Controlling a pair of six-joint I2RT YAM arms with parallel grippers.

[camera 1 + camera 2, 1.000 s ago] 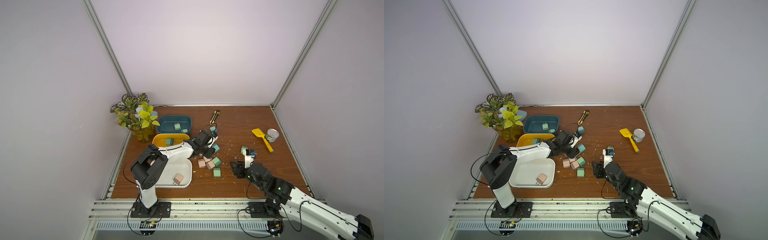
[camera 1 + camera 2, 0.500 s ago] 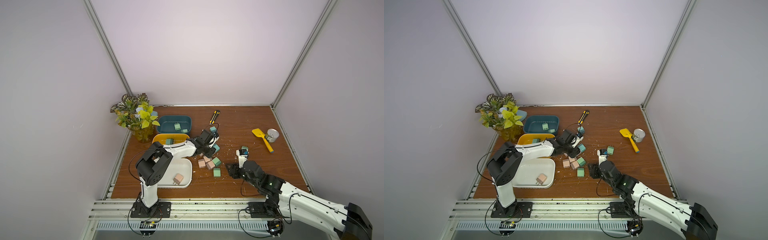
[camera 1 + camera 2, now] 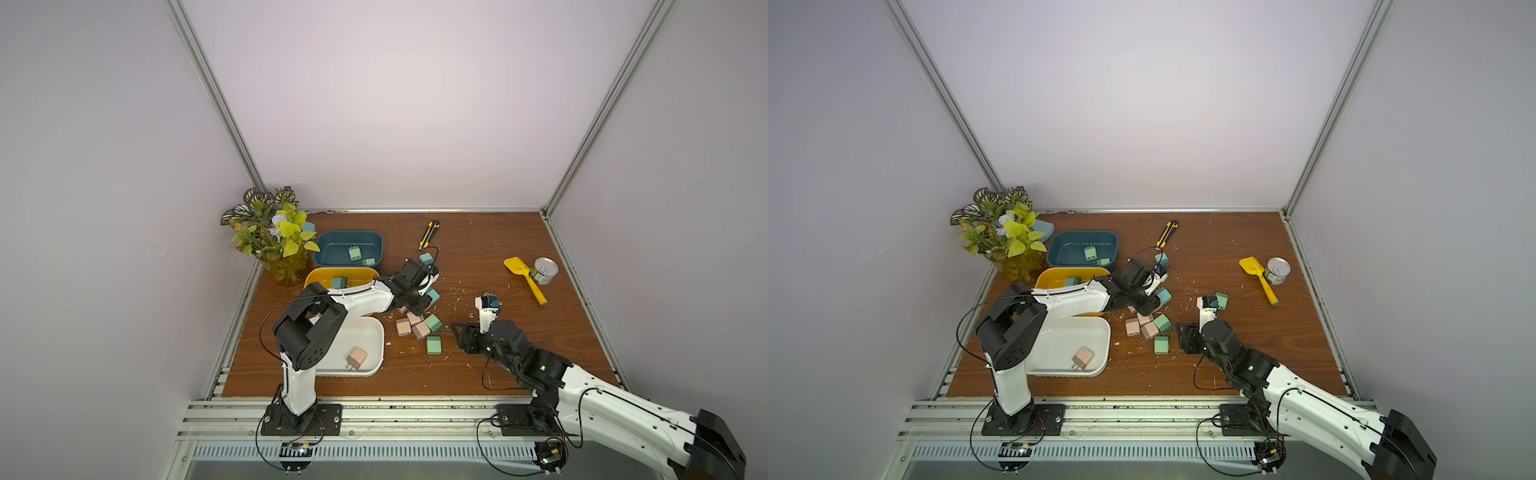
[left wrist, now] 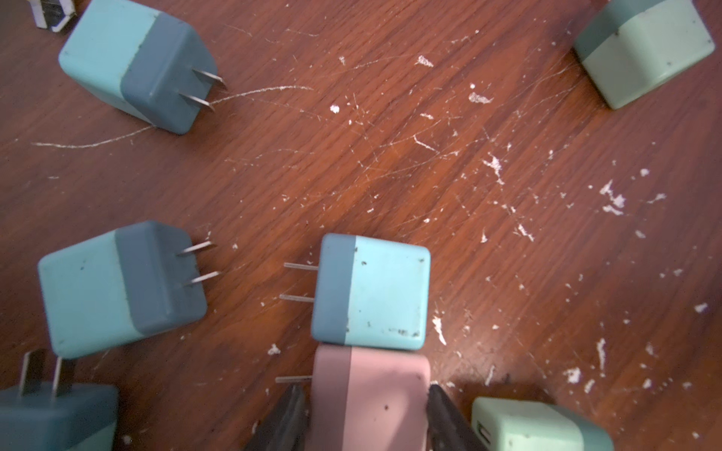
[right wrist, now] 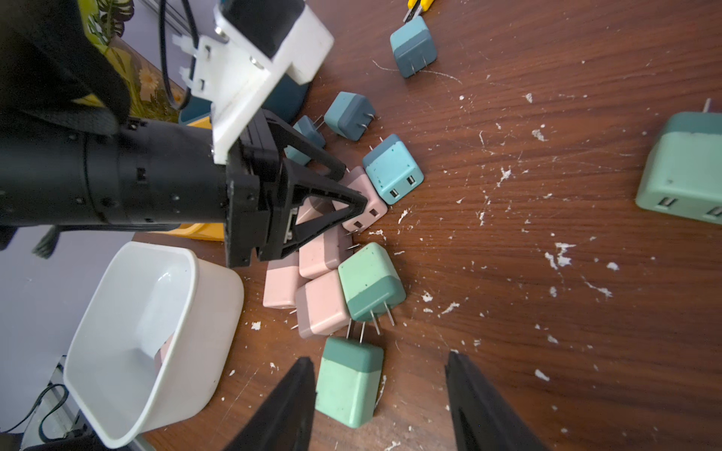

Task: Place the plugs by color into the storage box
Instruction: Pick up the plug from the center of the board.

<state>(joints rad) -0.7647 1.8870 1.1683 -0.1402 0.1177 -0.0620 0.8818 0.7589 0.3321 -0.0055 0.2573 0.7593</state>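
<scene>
My left gripper [image 4: 367,418] has its fingers on either side of a pale pink plug [image 4: 367,394] that lies on the wooden table against a teal-blue plug [image 4: 371,291]. In both top views this gripper [image 3: 415,305] is low at the far edge of the pile of plugs [image 3: 417,328]. My right gripper [image 5: 379,390] is open, and a mint green plug [image 5: 347,380] lies on the table beyond and below its fingertips. Three storage boxes stand at the left: blue [image 3: 349,233], yellow [image 3: 320,272] and white [image 3: 361,332]. The white one holds a pink plug [image 3: 356,357].
A potted plant [image 3: 274,232] stands in the back left corner. A utility knife [image 3: 429,234] lies at the back, and a yellow scoop [image 3: 523,278] and a tin can [image 3: 545,271] lie at the right. One green plug [image 3: 1222,300] sits apart beside my right wrist.
My right arm has shifted slightly left toward the pile, its open fingers still near the green plug. My left arm has hardly moved.
</scene>
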